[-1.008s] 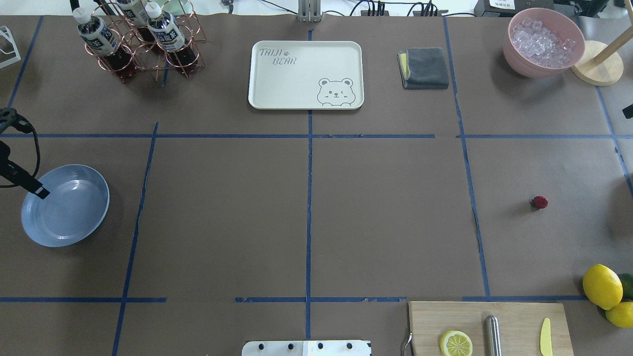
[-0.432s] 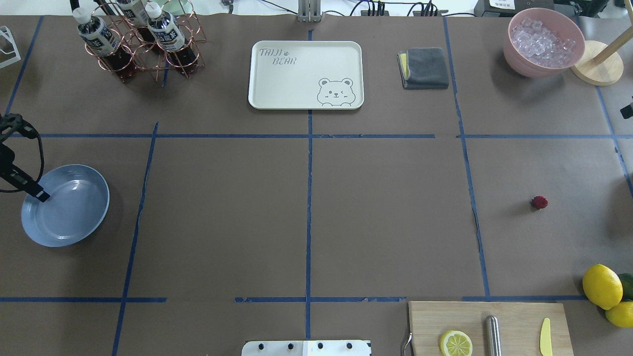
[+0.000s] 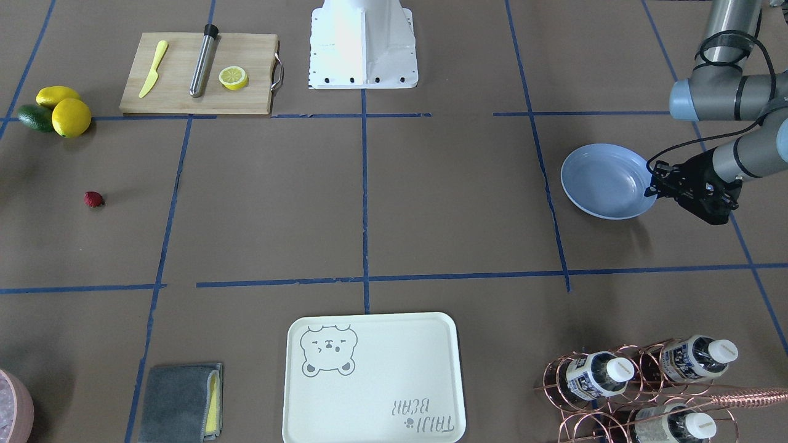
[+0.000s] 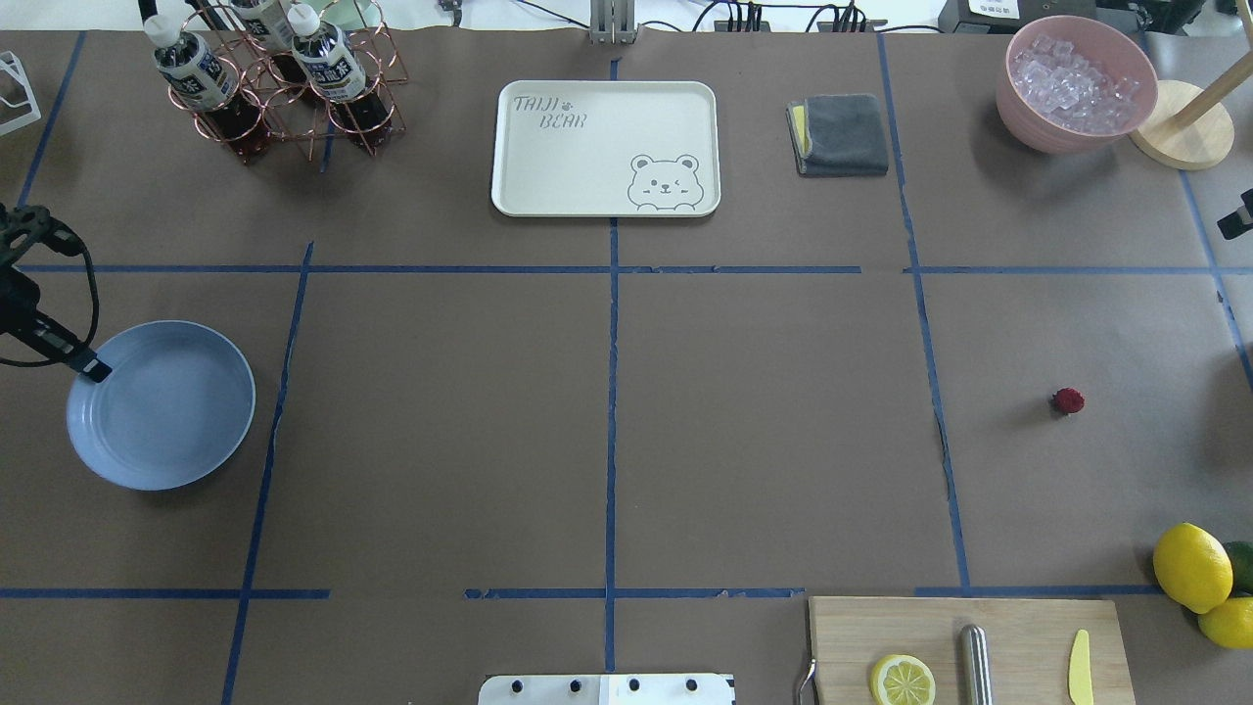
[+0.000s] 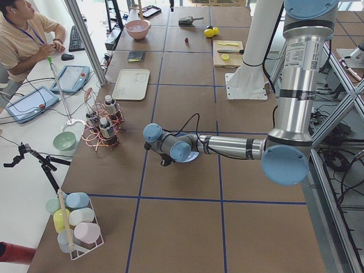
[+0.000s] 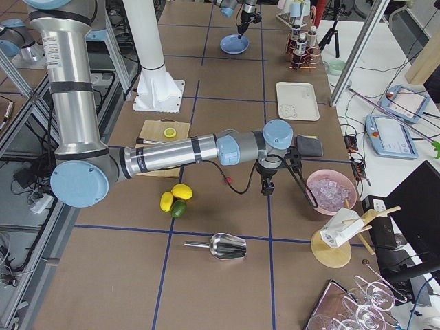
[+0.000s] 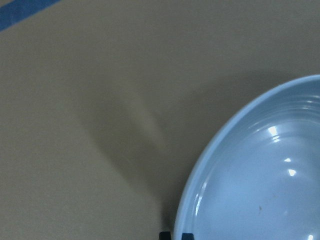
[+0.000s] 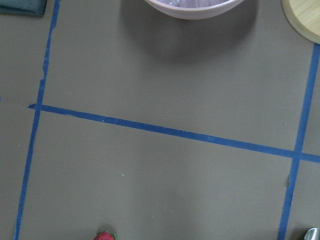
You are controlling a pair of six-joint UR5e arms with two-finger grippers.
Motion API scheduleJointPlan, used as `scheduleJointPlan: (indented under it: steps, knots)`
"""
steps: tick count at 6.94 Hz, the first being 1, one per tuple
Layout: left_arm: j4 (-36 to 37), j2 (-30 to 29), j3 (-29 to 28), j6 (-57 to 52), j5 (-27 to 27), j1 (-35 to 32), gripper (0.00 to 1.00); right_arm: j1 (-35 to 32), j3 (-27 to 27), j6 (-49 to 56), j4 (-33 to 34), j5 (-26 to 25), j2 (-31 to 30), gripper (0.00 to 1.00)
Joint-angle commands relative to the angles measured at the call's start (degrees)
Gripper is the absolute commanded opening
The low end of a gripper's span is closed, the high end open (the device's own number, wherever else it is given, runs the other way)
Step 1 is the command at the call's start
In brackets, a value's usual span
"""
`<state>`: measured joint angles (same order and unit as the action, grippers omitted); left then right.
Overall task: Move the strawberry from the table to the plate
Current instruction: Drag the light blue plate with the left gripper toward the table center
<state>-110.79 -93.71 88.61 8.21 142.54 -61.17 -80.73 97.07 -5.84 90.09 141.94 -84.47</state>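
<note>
Strawberry point(image 4: 1068, 399) on the table point(image 4: 764, 431), robot's right half, alone in its grid cell and well apart from both claws. Right gripper point(image 6: 265, 188) hangs over the paper beyond the berry, toward the pink ice bowl point(image 4: 1077, 83). The berry sits at the bottom edge of the right wrist view, left of centre. Whether this claw is released or clenched: cannot tell. Left gripper point(image 3: 651, 186) is at the opposite end of the table, fingers pinched on the rim of the plate point(image 4: 166, 411). Berry reads roundish, too small to give its long axis or which way its tip points. Lemons point(image 4: 1192, 566) lie nearer the robot than the berry.
</note>
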Motion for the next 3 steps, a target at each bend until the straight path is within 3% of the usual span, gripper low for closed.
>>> scheduleJointPlan:
  steps: [1, 3]
  knots:
    - [-1.17, -2.69, 8.67, 16.59, 0.19, 0.26, 0.00, 0.05, 0.22, -0.13, 0.00, 2.63, 0.01, 1.00]
    - [-16.64, -5.06, 8.35, 38.86, -0.42, 7.33, 0.00, 0.13, 1.27, -0.22, 0.00, 2.64, -0.07, 1.00]
